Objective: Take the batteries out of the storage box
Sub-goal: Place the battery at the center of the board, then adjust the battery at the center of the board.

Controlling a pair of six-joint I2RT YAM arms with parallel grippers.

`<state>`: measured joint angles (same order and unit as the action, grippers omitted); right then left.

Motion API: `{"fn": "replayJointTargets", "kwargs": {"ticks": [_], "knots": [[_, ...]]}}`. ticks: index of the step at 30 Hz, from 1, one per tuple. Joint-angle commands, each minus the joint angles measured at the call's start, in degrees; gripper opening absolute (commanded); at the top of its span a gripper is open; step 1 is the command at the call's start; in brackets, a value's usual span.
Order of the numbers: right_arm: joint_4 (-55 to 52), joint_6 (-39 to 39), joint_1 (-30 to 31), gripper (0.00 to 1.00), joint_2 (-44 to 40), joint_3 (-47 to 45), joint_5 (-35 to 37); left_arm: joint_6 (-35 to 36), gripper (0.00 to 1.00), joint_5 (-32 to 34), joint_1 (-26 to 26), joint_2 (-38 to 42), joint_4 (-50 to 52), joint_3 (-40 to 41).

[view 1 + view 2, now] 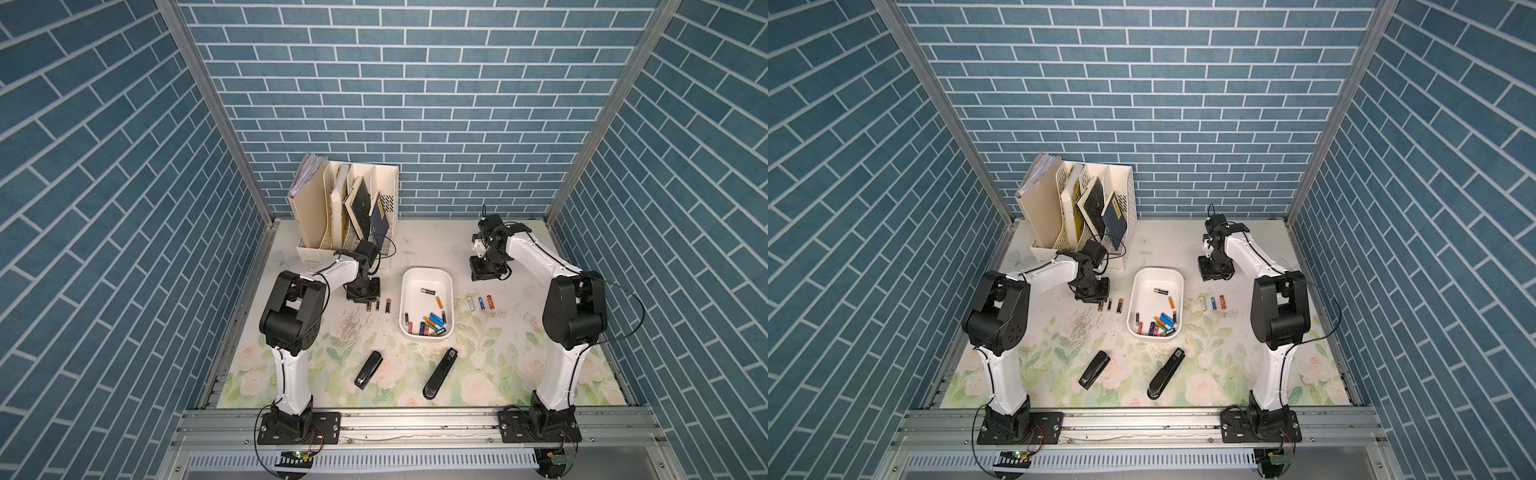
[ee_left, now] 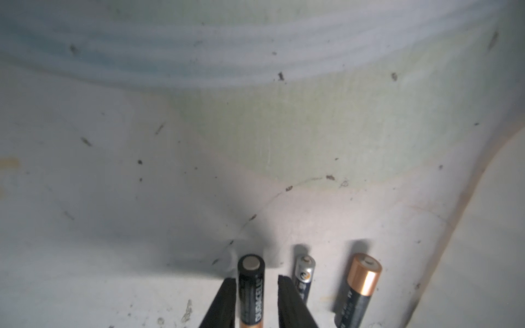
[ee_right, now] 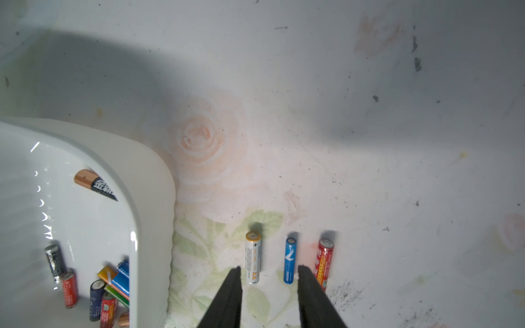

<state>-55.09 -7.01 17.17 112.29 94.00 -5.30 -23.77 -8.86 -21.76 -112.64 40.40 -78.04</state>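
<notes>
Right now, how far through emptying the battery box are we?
Done: six batteries lie on the mat, three each side of the storage box. In hand: left jaws straddle a Duracell cell lying there, gap visible. Left: about a dozen cells in the box.

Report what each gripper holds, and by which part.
Nothing is held. The left gripper straddles the black Duracell battery lying on the table, jaws not closed on it; the right gripper is open and empty.

The black battery [image 2: 251,284] runs off the left wrist view's edge (lower end unseen); pale band [image 2: 227,56] beyond blurred.
</notes>
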Motion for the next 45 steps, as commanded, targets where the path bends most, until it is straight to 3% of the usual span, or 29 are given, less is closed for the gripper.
{"fn": "replayJointTargets", "kwargs": {"ticks": [1,15,45], "knots": [[-1.64,0.68,0.41,0.36,0.58,1.52,0.55,-0.38,0.32,0.41,0.23,0.82,1.67,-1.37],[-3.32,-1.24,6.89,0.36,0.99,5.76,-0.06,-0.48,0.34,0.70,0.18,1.19,2.67,-2.47],[-3.84,-0.99,7.16,0.36,1.00,5.68,0.55,-1.07,0.29,1.81,-1.88,-1.74,1.45,-1.40]]}}
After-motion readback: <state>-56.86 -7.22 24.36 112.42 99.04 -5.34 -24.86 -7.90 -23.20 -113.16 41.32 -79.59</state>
